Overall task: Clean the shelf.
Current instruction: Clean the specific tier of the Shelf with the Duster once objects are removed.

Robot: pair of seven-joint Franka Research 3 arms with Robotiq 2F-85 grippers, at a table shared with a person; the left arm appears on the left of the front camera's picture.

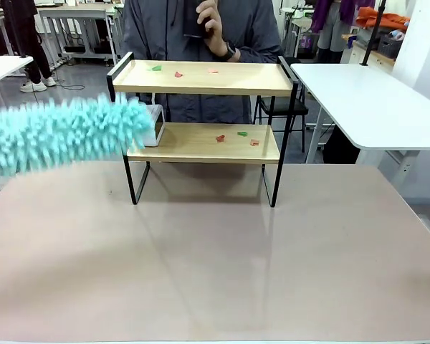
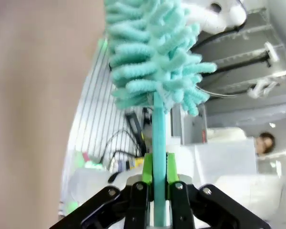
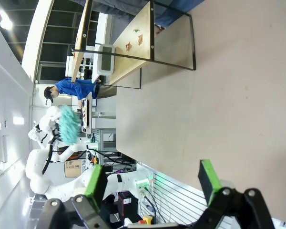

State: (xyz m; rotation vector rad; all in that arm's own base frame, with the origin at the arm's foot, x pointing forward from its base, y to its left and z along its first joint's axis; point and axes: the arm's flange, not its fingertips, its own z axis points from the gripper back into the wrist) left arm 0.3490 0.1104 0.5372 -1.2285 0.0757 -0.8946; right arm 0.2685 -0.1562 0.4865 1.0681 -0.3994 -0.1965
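The shelf [image 1: 229, 80] stands near the table's [image 1: 215, 265] far edge, midway along. The left gripper [image 2: 159, 168] clamps a teal duster's [image 1: 57, 135] handle, the fluffy head at the shelf's left end. The right gripper [image 3: 151, 180] gapes wide, with the shelf well beyond it.

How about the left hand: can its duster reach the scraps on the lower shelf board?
Probably yes: the left hand grips the duster, its tip at the shelf's open left end; only a white box stands before the scraps.
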